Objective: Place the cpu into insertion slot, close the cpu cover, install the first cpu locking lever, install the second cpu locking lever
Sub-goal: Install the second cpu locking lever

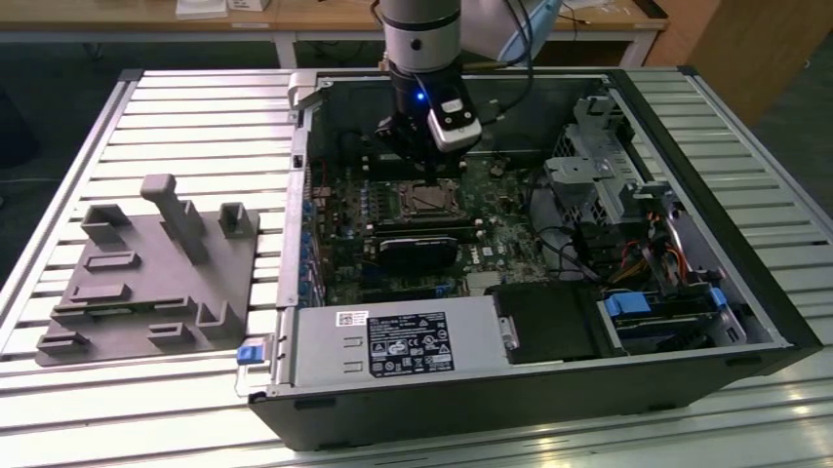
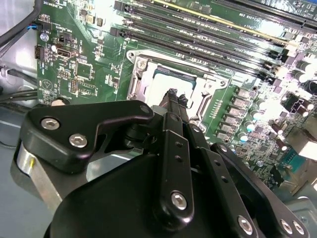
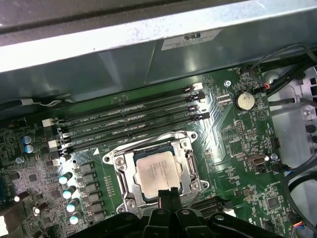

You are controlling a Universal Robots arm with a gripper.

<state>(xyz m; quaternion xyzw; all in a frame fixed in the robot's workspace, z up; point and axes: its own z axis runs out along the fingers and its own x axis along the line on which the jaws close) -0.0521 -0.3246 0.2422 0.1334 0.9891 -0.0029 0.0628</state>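
Observation:
The cpu, a small square chip with a silvery top, lies in the insertion slot on the green motherboard inside the open computer case. The cpu cover, a thin metal frame with a cut-out centre, lies flat around the chip; in the second wrist view the cpu cover shines under glare. My gripper hangs just over one edge of the socket, its black fingers pressed together and shut, with nothing visible between them. The gripper stands at the socket's far side in the exterior view, and the gripper tips reach over the cover.
Long memory slots run beside the socket. A black graphics card and a grey power supply box sit nearer in the case. Drive bays and cables fill the exterior view's right. A grey fixture block stands outside on the slatted table.

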